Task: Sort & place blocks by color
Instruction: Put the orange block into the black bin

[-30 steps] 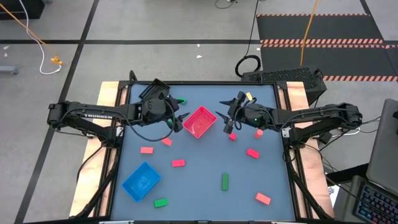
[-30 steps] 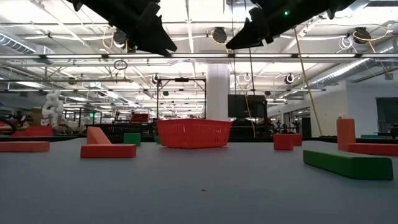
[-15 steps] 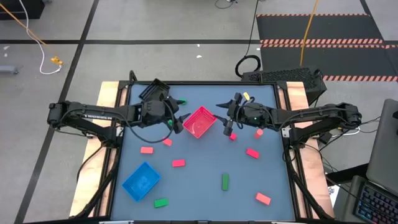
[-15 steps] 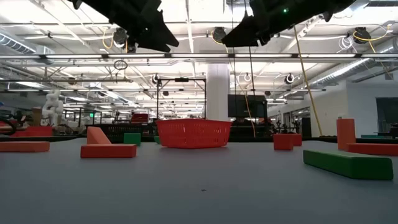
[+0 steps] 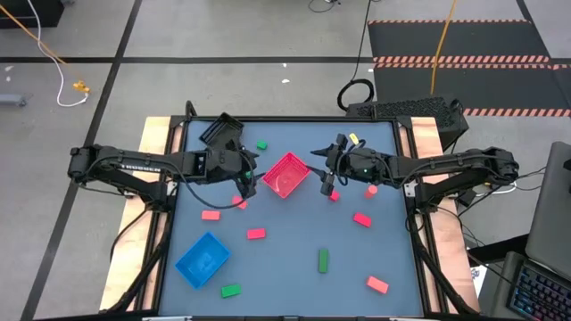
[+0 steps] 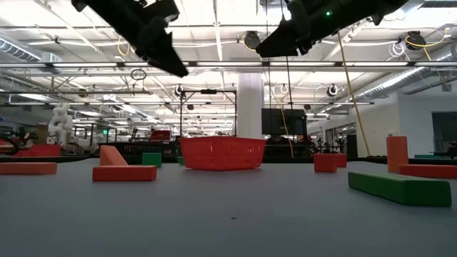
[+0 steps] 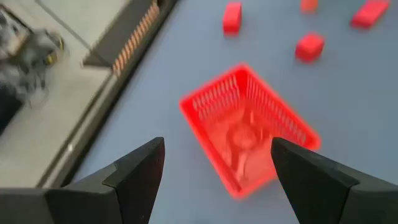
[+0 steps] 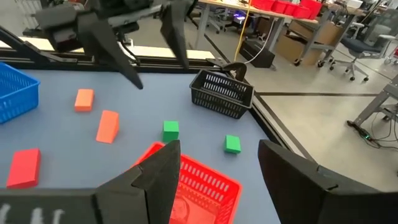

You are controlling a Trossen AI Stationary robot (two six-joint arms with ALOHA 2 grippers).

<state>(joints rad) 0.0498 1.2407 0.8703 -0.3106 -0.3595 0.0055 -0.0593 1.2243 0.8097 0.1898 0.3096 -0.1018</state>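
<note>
Blue-grey tabletop [image 5: 285, 267] is strewn with blocks: a green bar [image 5: 323, 260] lies near the front with its long axis running front to back, a red bar [image 5: 256, 234] lies crosswise, and a green cube [image 5: 261, 144] sits at the back. Centrally, the red tray [image 5: 286, 175] is set cornerwise. Left gripper [image 5: 248, 171] and right gripper [image 5: 323, 165] are held just beside it, fingers spread and empty.

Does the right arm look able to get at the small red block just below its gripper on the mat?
Probably yes: the right gripper hangs open above the red block, nothing between them.
</note>
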